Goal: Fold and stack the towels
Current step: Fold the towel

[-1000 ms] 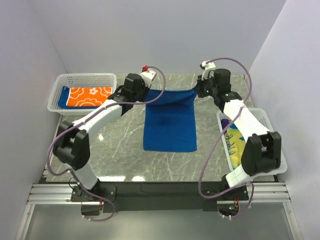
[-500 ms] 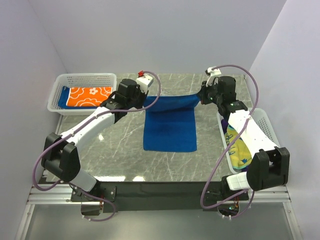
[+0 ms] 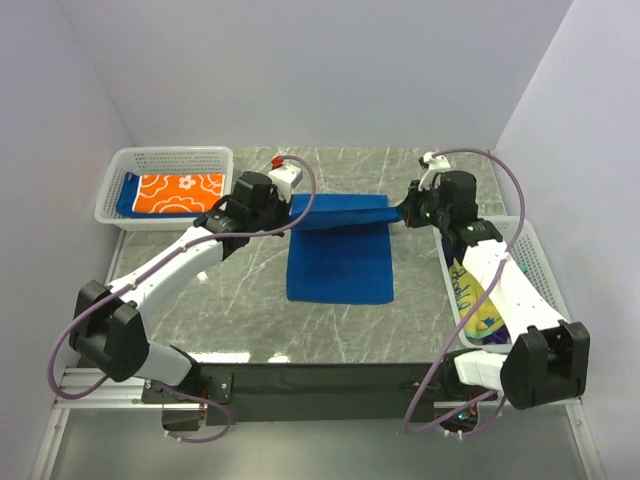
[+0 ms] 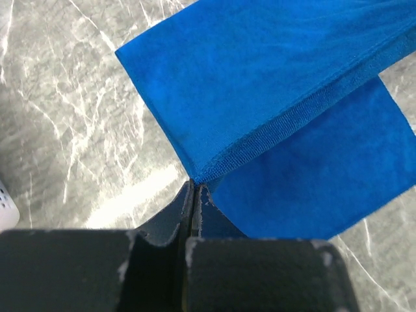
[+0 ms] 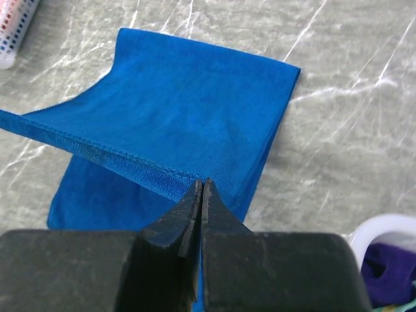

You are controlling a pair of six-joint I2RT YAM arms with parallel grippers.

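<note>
A royal blue towel [image 3: 340,262] lies flat in the middle of the marble table, and its far edge is lifted and stretched between both grippers. My left gripper [image 3: 291,212] is shut on the towel's left far corner; the left wrist view shows the fingertips [image 4: 196,186] pinching the hem of the blue towel [image 4: 260,84]. My right gripper [image 3: 398,213] is shut on the right far corner, where the tips [image 5: 203,182] pinch the hem of the blue towel [image 5: 182,97]. The raised edge hangs over the far part of the flat cloth.
A white mesh basket [image 3: 170,152] at the far left holds an orange flowered towel [image 3: 178,190] on top of a blue one. A second basket [image 3: 533,245] at the right, under my right arm, holds a yellow and teal towel [image 3: 480,305] and a purple towel [image 5: 390,270].
Both grippers have come toward the near side, drawing the towel's far edge over the flat part. The grips have not changed.
</note>
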